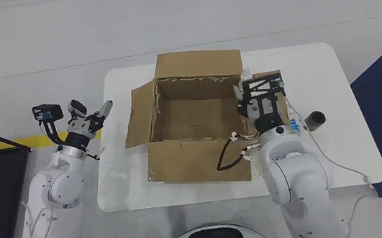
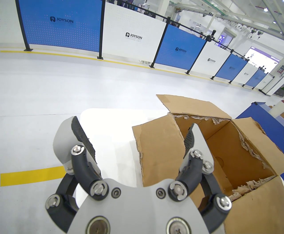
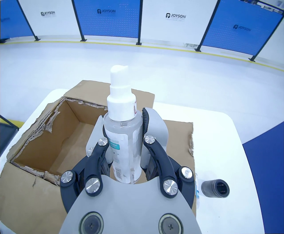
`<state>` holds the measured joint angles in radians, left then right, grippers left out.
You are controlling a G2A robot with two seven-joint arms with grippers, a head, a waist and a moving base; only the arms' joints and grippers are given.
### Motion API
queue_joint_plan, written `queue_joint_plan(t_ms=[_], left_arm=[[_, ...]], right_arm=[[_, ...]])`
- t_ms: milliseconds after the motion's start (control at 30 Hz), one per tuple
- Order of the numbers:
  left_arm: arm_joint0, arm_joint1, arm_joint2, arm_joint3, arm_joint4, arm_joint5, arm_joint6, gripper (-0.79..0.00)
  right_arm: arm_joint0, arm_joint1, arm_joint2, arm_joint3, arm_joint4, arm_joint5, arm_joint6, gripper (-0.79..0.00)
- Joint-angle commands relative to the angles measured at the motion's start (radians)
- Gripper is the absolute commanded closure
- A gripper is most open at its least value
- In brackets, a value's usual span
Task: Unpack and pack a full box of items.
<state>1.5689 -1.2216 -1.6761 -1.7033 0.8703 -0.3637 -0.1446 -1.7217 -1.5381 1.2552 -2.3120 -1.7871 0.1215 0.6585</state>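
Right pincer (image 3: 123, 120) clamped on bottle (image 3: 123, 141), over box (image 3: 73, 119) right flap, centre-right in top view. Left pincer (image 2: 134, 126) wide, empty, left of box. Judged: unpack step. Next: clear flap edge, set bottle upright on table (image 3: 221, 137) near cylinder (image 3: 215, 188), then release.

The box (image 1: 195, 64) is matt brown corrugated cardboard, and its torn rims are rough and frayed. The pump bottle (image 3: 124, 141) has a clear, glossy plastic body, a smooth white plastic pump head and a label that looks like paper. The counter (image 3: 217, 137) is smooth and white with a faint sheen. The cylinder (image 3: 215, 188) looks like dull grey metal. The left pincer (image 2: 134, 124) and right pincer (image 3: 123, 117) have satin silver metal plates, matt black plastic links, shiny screw heads and rough black rubbery pads (image 2: 85, 139).
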Motion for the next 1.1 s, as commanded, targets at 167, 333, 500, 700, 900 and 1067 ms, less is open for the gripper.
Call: queue_joint_plan(t_ms=[167,333,500,700,900,1067], left_arm=[[0.0,0.0,0.0,0.0,0.0,0.0,0.0,-0.785],[0.0,0.0,0.0,0.0,0.0,0.0,0.0,-0.785],[0.0,0.0,0.0,0.0,0.0,0.0,0.0,-0.785],[0.0,0.0,0.0,0.0,0.0,0.0,0.0,-0.785],[0.0,0.0,0.0,0.0,0.0,0.0,0.0,-0.785],[0.0,0.0,0.0,0.0,0.0,0.0,0.0,-0.785]], right_arm=[[-0.004,0.001,0.0,0.004,-0.002,-0.008,0.002,0.0],[-0.047,-0.001,0.093,-0.038,0.105,0.099,-0.04,0.0],[-0.178,0.002,0.354,-0.038,0.306,0.194,-0.14,0.0],[-0.294,0.003,0.645,0.018,0.567,0.26,-0.026,0.0],[-0.217,0.021,0.812,0.179,0.666,0.251,0.202,0.0],[-0.119,0.039,0.807,0.25,0.629,0.191,0.293,0.0]])
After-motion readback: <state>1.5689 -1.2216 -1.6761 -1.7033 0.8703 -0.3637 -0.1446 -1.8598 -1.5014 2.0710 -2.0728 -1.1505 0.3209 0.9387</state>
